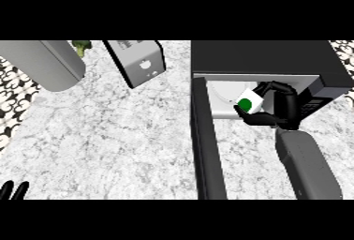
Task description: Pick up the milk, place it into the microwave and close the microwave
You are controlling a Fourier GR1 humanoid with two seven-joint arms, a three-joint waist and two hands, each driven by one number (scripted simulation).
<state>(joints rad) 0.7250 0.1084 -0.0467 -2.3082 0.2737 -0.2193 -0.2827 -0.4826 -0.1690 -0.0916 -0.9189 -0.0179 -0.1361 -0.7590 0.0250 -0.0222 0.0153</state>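
Now clasping the milk (249, 100) in the right hand (287, 107), black fingers over the top of the carton and thumb beneath, all curled round it. Holding the white carton, its green dot turned up toward the head view, at the mouth of the open microwave (262, 56), just over the front edge of the pale cavity. Impossible to tell any contact between carton and cavity floor.

Just left of the hand and carton, touching neither: the microwave door (207, 154), swung fully open, a long dark slab running back alongside the grey right forearm (307, 164).

Far to the left of the holding hand, at the lower edge of the view: the left hand (14, 190), fingers straight, upright and apart, holding nothing, at rest.

Well away, up and to the left of the right hand, on the marbled counter (117, 131): a grey-and-black boxy appliance (135, 61), a small green broccoli (81, 47) just beyond it, and a large grey rounded body (38, 63) at the far corner.
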